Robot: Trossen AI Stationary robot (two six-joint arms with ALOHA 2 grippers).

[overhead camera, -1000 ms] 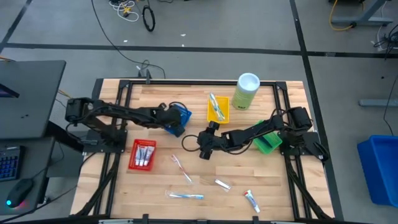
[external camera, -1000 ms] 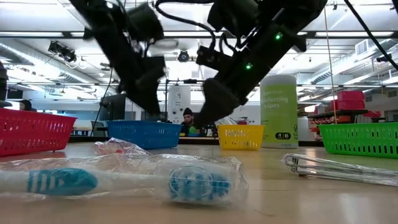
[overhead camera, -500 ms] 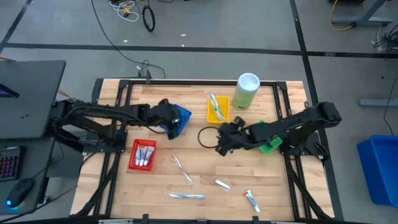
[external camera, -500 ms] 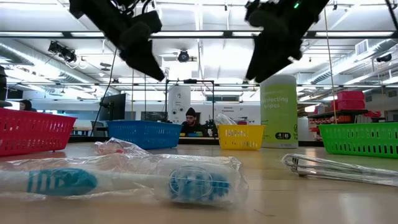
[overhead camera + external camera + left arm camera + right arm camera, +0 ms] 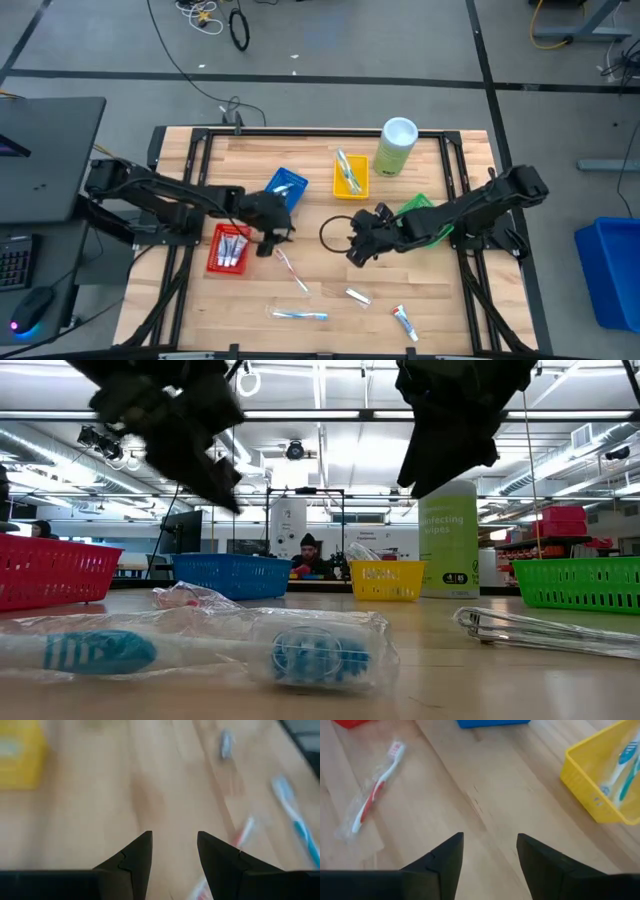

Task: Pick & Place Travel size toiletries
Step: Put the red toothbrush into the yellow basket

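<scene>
A red-and-white toothbrush (image 5: pixel 374 786) is seen on the pale wooden desk (image 5: pixel 485 795). Blue-and-white toothbrushes (image 5: pixel 625 767) are held in a yellow tray (image 5: pixel 590 785) (a blue tray (image 5: pixel 286 187) and a red tray (image 5: pixel 228 248) are also seen).

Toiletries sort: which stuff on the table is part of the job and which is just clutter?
Job items:
- red-and-white toothbrush, loose
- blue toothbrush, loose
- small wrapped packet
- mini tube
- tubes in the red tray
- toothbrushes in the yellow tray
- blue tray, green tray

Just lying about:
- green canister
</scene>
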